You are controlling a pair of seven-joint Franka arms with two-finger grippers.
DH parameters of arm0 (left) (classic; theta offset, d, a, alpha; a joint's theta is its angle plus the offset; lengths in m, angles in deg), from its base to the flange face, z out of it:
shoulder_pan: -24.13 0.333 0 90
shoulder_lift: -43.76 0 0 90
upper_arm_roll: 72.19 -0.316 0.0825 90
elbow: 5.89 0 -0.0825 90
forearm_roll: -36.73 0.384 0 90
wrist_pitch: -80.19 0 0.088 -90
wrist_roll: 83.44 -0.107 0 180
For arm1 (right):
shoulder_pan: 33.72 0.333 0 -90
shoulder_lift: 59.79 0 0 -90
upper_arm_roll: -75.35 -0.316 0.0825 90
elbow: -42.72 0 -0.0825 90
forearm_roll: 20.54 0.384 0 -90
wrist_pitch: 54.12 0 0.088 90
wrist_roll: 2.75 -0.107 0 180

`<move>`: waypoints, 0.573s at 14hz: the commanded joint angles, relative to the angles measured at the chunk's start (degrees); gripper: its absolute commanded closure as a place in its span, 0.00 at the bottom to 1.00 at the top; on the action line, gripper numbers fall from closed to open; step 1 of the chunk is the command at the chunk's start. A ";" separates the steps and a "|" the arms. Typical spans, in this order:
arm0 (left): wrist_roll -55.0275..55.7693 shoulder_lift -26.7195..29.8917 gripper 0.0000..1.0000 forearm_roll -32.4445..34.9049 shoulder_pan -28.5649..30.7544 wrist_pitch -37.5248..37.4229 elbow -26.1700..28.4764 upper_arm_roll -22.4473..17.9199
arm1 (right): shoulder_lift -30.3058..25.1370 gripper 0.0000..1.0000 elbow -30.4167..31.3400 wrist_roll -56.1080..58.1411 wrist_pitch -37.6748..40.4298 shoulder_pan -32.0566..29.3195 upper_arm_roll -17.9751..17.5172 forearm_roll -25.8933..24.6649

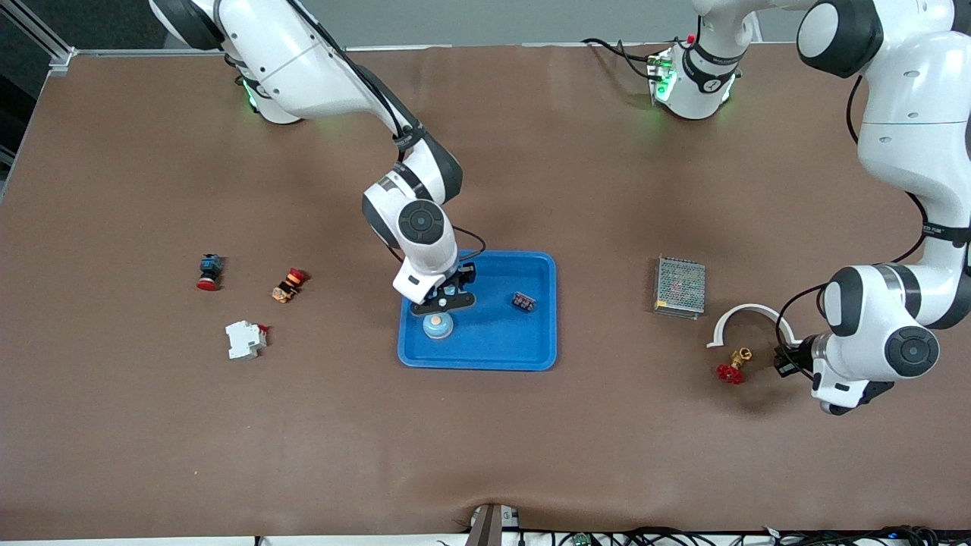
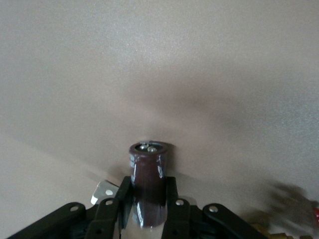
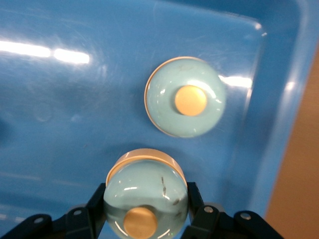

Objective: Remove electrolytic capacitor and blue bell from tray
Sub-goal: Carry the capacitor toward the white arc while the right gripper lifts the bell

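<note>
In the right wrist view my right gripper (image 3: 146, 199) is shut on a pale blue bell (image 3: 147, 184) with a brass button. It hangs over the blue tray (image 1: 478, 362). A second bell of the same kind (image 3: 185, 103) lies in the tray beside it, and it shows in the front view (image 1: 438, 326) just below the right gripper (image 1: 444, 302), which hides the held bell there. My left gripper (image 2: 148, 188) is shut on a dark maroon capacitor (image 2: 148, 169) that stands upright between the fingers, over bare table at the left arm's end (image 1: 789, 360).
A small dark part (image 1: 523, 301) lies in the tray. A mesh-covered box (image 1: 680, 286), a white arc (image 1: 747, 318) and a red-handled brass valve (image 1: 733, 368) lie near the left gripper. Two red push-buttons (image 1: 209, 271) (image 1: 289, 284) and a white breaker (image 1: 245, 339) lie toward the right arm's end.
</note>
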 commanded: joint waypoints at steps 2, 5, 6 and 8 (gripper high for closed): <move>0.76 0.33 0.00 0.67 -0.35 0.72 -0.07 0.19 | -8.53 0.64 0.27 4.99 10.53 -1.00 -0.02 0.39; 0.32 1.47 0.00 1.28 -0.26 0.63 -0.24 0.19 | -13.10 0.65 -0.53 16.14 17.92 -5.47 -0.02 2.94; 0.24 1.91 0.00 1.28 -0.26 0.46 -0.33 0.19 | -14.68 0.65 -0.53 20.18 20.03 -7.40 0.06 3.29; 0.06 2.70 0.00 1.28 -0.35 -0.07 -1.12 0.37 | -16.98 0.65 -0.61 28.79 23.73 -11.53 0.07 3.30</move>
